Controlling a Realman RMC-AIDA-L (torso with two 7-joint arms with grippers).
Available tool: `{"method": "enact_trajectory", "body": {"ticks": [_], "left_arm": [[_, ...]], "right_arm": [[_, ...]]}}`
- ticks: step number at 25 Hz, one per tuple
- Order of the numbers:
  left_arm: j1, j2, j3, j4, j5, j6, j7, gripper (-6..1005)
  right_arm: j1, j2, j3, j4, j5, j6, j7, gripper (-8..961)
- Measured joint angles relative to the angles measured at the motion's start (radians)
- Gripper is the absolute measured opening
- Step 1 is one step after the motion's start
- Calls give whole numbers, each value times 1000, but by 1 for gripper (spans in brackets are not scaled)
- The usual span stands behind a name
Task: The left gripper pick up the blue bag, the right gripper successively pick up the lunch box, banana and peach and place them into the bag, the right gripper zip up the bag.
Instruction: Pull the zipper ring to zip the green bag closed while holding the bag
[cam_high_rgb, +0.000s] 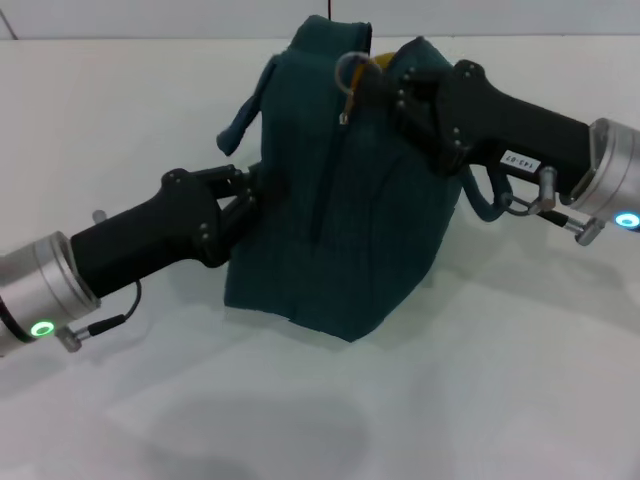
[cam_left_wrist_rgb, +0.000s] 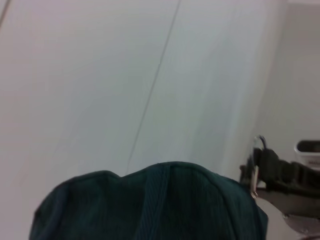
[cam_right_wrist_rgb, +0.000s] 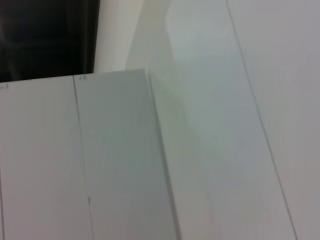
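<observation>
You've got a plain white desk (cam_high_rgb: 480, 400) here, and the only thing resting directly on it is the blue bag (cam_high_rgb: 340, 230), standing near the middle.

left gripper (cam_high_rgb: 243, 196) low, right gripper (cam_high_rgb: 400, 92) raised

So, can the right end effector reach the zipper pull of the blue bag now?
Probably yes. The right end effector is already at the top of the blue bag, right beside the zipper pull, with nothing between them.
</observation>
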Motion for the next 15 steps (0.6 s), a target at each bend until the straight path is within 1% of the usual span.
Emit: {"method": "enact_trajectory", "body": {"ticks": [4, 11, 15], "left_arm": [[-2, 0, 17, 0, 3, -1, 3, 146], [-3, 2, 20, 0, 46, 2, 10, 85], [-5, 3, 46, 3, 68, 6, 10, 74]], "right_arm": [[-5, 0, -1, 1, 24, -2, 2, 28], [-13, 0, 2, 3, 64, 11, 9, 29], [-13, 0, 1, 4, 74, 43, 27, 30]]}}
